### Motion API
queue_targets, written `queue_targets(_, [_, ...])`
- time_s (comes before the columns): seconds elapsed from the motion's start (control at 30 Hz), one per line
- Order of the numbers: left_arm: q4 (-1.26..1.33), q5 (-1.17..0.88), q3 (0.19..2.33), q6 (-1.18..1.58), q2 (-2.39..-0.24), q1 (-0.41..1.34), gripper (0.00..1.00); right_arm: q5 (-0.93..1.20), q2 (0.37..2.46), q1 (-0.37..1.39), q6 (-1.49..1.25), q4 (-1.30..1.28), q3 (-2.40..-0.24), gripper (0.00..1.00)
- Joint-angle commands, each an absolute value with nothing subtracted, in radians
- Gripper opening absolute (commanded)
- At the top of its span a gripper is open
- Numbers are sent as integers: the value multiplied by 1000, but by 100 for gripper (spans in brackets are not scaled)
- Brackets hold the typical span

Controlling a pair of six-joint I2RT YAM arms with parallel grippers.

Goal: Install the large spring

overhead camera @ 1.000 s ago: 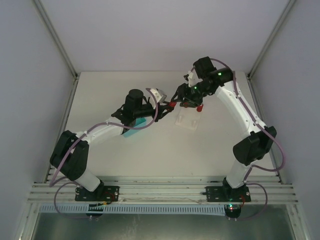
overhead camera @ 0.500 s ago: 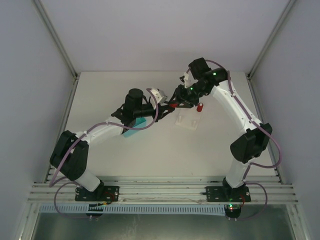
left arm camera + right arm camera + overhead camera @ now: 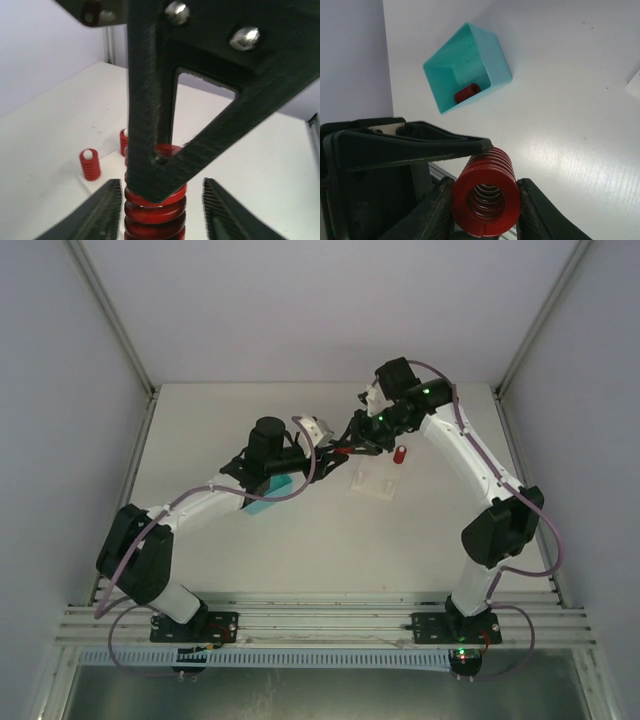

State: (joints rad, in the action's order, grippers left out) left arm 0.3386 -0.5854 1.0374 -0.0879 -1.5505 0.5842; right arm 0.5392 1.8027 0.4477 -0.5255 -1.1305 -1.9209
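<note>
The right gripper (image 3: pixel 486 189) is clamped on the large spring (image 3: pixel 486 202), a finger pressed to either side of the red coil. The coil is carried in the air with its open end toward the wrist camera. On the worktop (image 3: pixel 560 100) below sits a teal bin (image 3: pixel 470 60) with another red spring (image 3: pixel 466 93) lying in it. From the left wrist, the left gripper (image 3: pixel 161 197) stands apart around the same coil: one ridged pad is at or just beside it and the other shows a clear gap, while one of the right gripper's fingers (image 3: pixel 150 100) crosses over the coil's top. Beyond, two small springs (image 3: pixel 90 165) sit upright on white pegs, so those seats look filled. From above, both arms meet over the middle of the worktop, somewhat toward its far edge, just left of the white fixture plate (image 3: pixel 372 483). The left arm reaches diagonally from the near-left corner, wrist pointing right. The right arm stretches toward the far edge and folds its wrist back leftward. Judged from this, the spring is picked up and mid hand-over to the right side; carrying it to the plate and seating it are left.
</note>
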Motion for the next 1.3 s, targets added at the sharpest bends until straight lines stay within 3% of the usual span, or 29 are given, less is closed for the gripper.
queue_targets(0.0, [338,-576,1047,-112,-1508,589,52,520,1749,453,-568,-1036,-1890,0])
queue_targets(0.07, [330,-565,1040,-109,-1502,587,58,490,1734,448,-576,-1012,-1876,0])
queue_targets(0.1, [322,-565,1040,-108,-1502,586,71,468,1728,443,-574,-1006,-1869,0])
queue_targets(0.13, [312,-564,1038,-109,-1500,585,96,441,1723,437,-570,-1006,-1865,0])
queue_targets(0.17, [305,-563,1036,-108,-1499,585,100,405,1717,429,-565,-1010,-1860,0])
queue_targets(0.37, [259,-528,1003,-104,-1467,584,99,159,1684,400,-469,-1017,-1787,0])
queue_targets(0.6, [84,-353,1046,-33,-1469,539,99,-63,1683,400,-352,-1067,-1709,0])
queue_targets(1.0, [43,-193,1036,100,-1416,488,99,-90,1597,400,-375,-871,-1418,0])
queue_targets(1.27, [36,-164,1046,88,-1390,485,99,-100,1642,401,-378,-834,-1397,0])
